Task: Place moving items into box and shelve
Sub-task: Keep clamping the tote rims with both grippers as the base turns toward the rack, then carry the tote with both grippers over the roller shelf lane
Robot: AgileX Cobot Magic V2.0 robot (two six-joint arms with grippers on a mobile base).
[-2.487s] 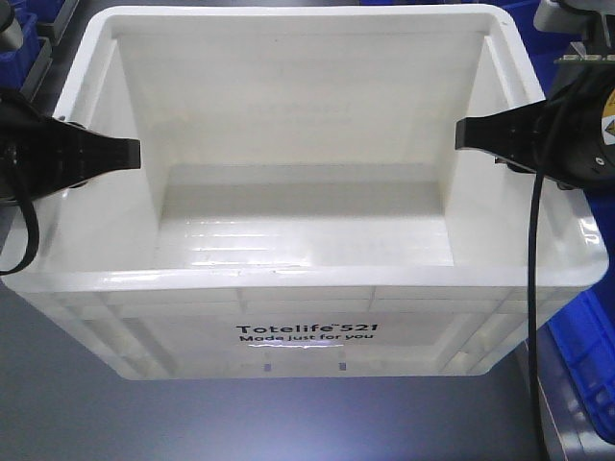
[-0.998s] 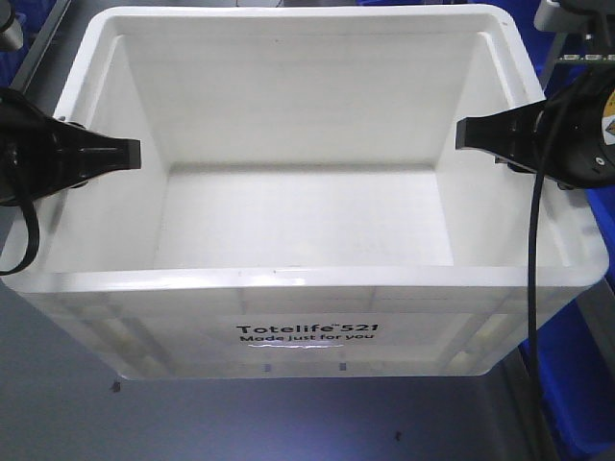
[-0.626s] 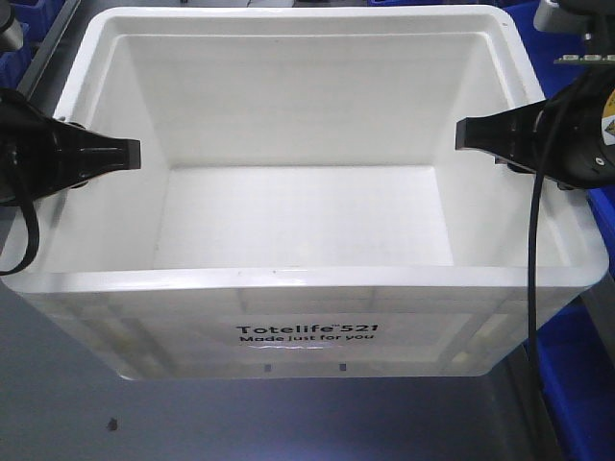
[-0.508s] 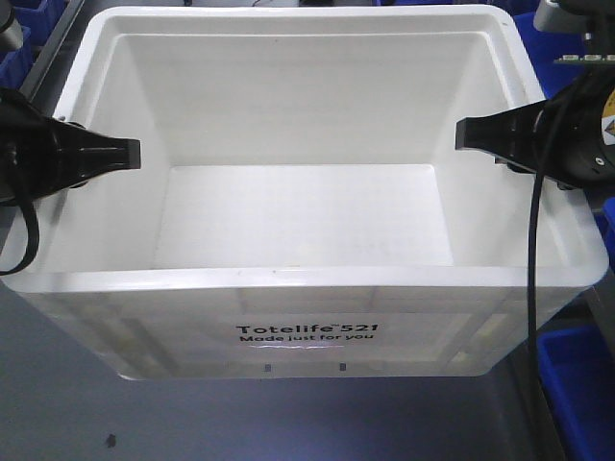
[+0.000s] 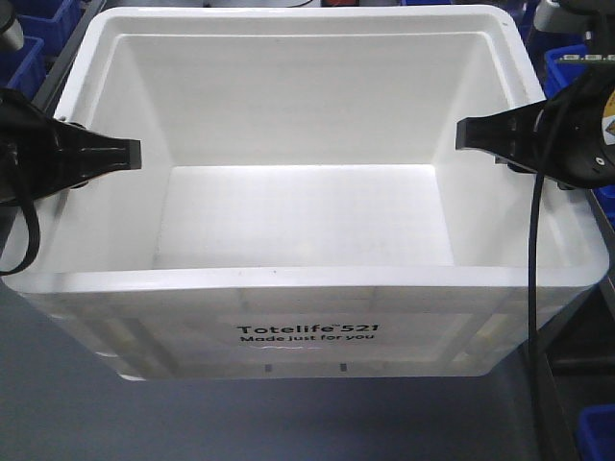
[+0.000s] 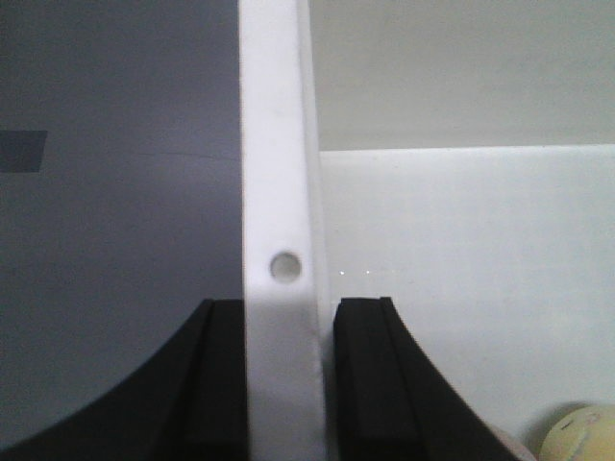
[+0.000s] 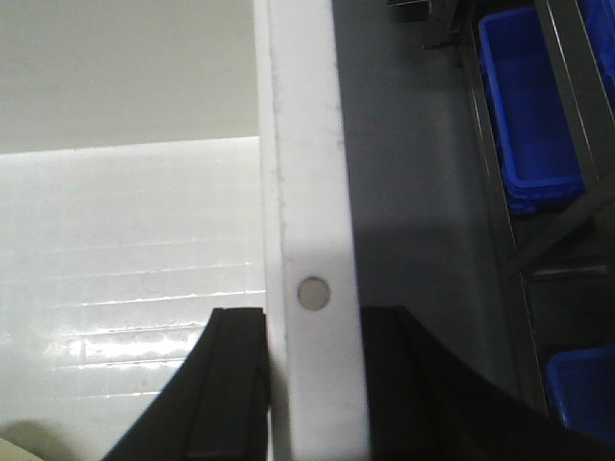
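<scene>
The white box (image 5: 307,279) with "Totelife 521" printed on its near wall fills the front view, held up off the grey floor between both arms. My left gripper (image 5: 113,154) is shut on its left rim (image 6: 279,192), one finger outside and one inside. On the opposite rim (image 7: 303,192) my right gripper (image 5: 473,134) is shut the same way. In the left wrist view (image 6: 288,322) a pale yellow rounded item (image 6: 584,434) lies on the box floor at the bottom right corner. The right wrist view (image 7: 312,327) shows only a pale sliver at its bottom left. From the front the items are hidden.
Blue plastic bins stand at the upper left (image 5: 27,43), upper right (image 5: 569,60) and lower right (image 5: 598,432). In the right wrist view, blue bins (image 7: 528,106) sit in a metal rack (image 7: 557,230) beside the box. Grey floor (image 5: 58,403) lies below.
The box and both grippers keep their place in the view while the surroundings slide past: the blue bin at the right has dropped toward the bottom corner and another has appeared at the upper right.
</scene>
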